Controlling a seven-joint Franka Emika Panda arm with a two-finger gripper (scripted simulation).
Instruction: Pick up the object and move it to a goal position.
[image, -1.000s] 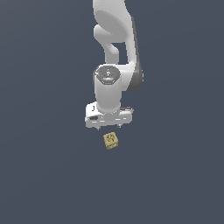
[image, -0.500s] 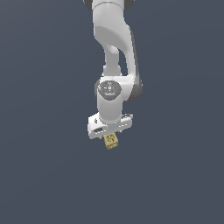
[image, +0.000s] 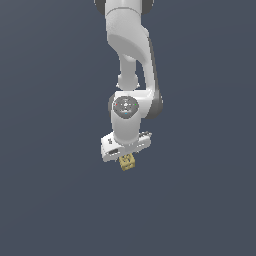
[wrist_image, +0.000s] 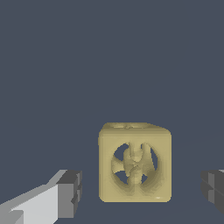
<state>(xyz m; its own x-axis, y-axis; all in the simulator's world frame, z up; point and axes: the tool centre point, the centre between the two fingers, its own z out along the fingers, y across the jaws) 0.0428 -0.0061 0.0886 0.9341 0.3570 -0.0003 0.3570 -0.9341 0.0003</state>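
The object (image: 127, 162) is a small tan-yellow cube lying on the dark floor, half hidden under the white hand in the exterior view. In the wrist view the object (wrist_image: 134, 162) shows a round hollow pattern on its near face. My gripper (wrist_image: 142, 194) is open, one dark fingertip (wrist_image: 70, 194) on either side of the cube, with a clear gap between each pad and the cube. From outside, the gripper (image: 126, 156) hangs right over the cube, low above the floor.
The white arm (image: 131, 60) rises straight up from the hand. A plain dark grey floor (image: 200, 200) lies all around, with no other objects in view.
The arm has come down over the last second. The hand now covers the cube's top in the exterior view, where before it hung a little above it. The cube has not moved.
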